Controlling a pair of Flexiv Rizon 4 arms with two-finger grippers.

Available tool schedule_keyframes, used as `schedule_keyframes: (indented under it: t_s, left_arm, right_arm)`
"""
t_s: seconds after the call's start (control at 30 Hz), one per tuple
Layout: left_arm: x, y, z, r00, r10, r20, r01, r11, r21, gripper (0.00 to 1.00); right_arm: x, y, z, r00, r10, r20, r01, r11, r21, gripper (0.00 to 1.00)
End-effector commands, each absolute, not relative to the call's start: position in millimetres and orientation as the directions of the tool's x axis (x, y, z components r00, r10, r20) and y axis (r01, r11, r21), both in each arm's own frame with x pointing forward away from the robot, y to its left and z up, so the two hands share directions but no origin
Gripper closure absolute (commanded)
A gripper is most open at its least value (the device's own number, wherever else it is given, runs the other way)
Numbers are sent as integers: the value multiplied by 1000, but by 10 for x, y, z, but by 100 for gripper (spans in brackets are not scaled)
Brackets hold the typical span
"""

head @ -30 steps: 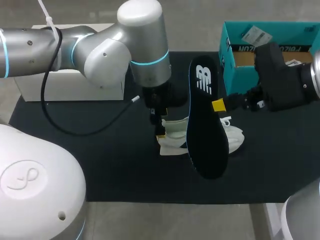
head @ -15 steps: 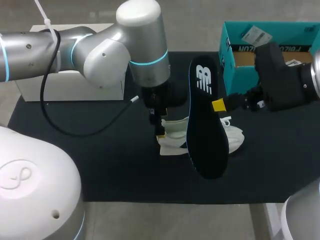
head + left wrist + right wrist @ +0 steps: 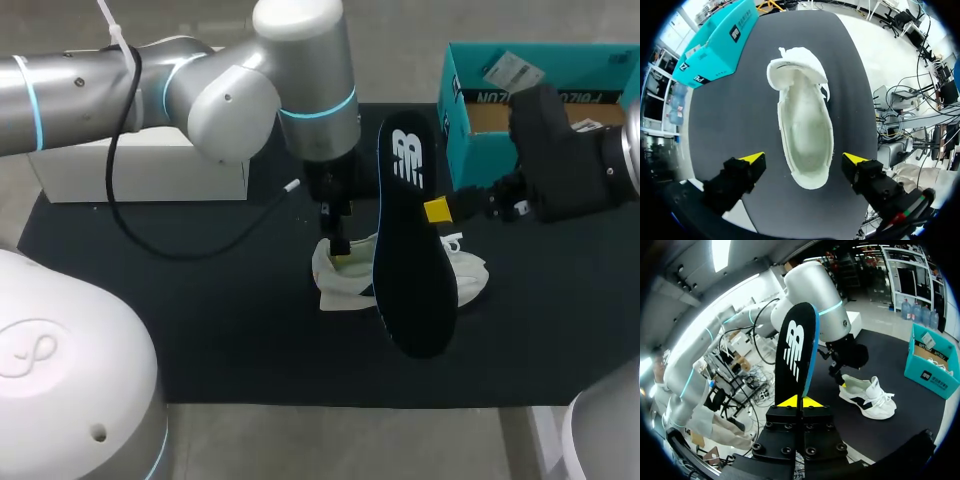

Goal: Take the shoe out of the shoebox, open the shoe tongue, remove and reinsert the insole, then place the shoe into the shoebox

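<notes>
Head view showed the white sneaker [image 3: 338, 282] standing on its sole on the black mat [image 3: 200, 320], out of the teal shoebox [image 3: 452, 120], which sat at the far right corner of the mat with its top open. The shoe's heel pointed toward the left arm and its toe toward the right arm. The left gripper [image 3: 338, 248] hung straight down over the heel collar. In the left wrist view its two yellow-tipped fingers [image 3: 754, 159] stood wide apart, one on each side of the heel and touching neither side. That view looked down into the shoe's mouth: the tongue was folded forward over the toe, and the inside was a pale hollow with no black liner in it. The black insole [image 3: 412, 270] was out of the shoe, clamped in the right gripper [image 3: 437, 210], whose fingers were pressed together on its long edge near the middle. It was held above the sneaker and hid the shoe's midsection from the head camera, with its white-logo end toward the far side of the table. In the right wrist view the insole rose upright out of the closed yellow tips, and the sneaker lay on the mat beyond it, just under the left arm. A white box [image 3: 140, 170] stood at the mat's far left corner.
</notes>
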State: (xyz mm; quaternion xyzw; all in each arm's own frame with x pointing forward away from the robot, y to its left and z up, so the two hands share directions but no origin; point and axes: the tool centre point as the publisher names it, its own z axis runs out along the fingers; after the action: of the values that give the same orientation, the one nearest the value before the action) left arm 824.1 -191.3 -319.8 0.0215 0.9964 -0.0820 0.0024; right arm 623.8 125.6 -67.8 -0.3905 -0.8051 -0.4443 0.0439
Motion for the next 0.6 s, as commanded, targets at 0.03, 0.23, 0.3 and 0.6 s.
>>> schedule_keyframes:
  t_s: [0.03,0.23,0.3,0.6]
  left_arm:
    - [8429,-2148,-3362,-998,54,23,50,986,-158,0]
    - [8503,-2355,-3459,-995,93,35,85,981,-175,12]
    - [8513,-2404,-3497,-994,99,34,92,981,-172,12]
    - [8577,-2564,-3634,-993,115,29,107,975,-195,22]
  right_arm:
    - [6280,1294,-684,-690,589,419,670,303,677,100]
    - [6280,1294,-684,-690,589,419,670,303,677,100]
    - [6280,1294,-684,-690,589,419,670,303,677,100]
    - [6280,1294,-684,-690,589,419,670,303,677,100]
